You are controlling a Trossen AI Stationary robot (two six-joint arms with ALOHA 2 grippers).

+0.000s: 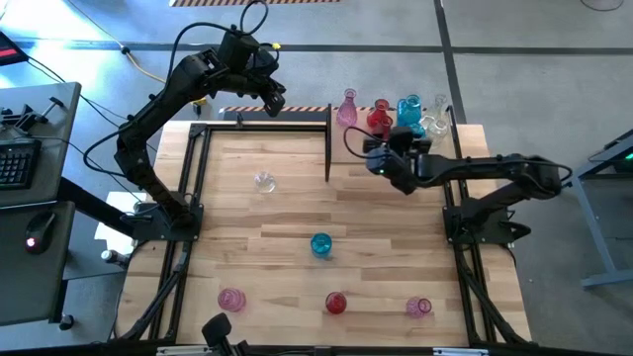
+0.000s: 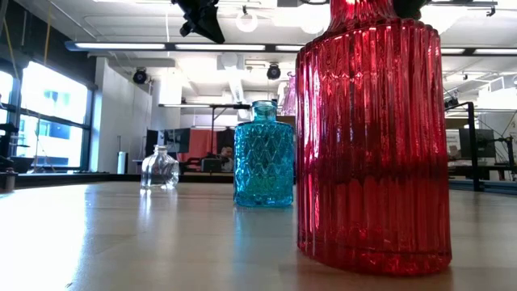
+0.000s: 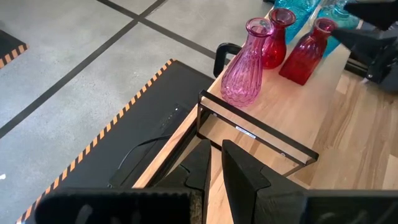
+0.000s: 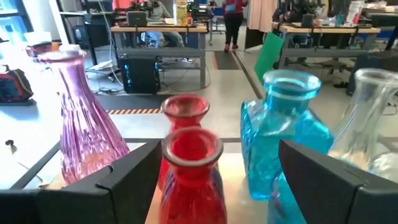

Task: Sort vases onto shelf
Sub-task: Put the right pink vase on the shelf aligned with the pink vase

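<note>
Worktop point(image 1: 297, 247): we see loose vases scattered | shelf point(image 1: 435, 133): pink vase point(image 1: 347, 109), red vase point(image 1: 379, 117) clustered | right hand point(image 1: 374, 155): fingers apart beside them | left hand point(image 1: 279, 102): together, empty.

Bright, even overhead light all round me.
Ceiling strip lamps point(image 2: 202, 46) glare white above the red vase point(image 2: 371, 145), which glows translucent; daylight enters a window point(image 2: 52, 117) far beside it. My right claw point(image 4: 214, 171) looks soft, blurred.
</note>
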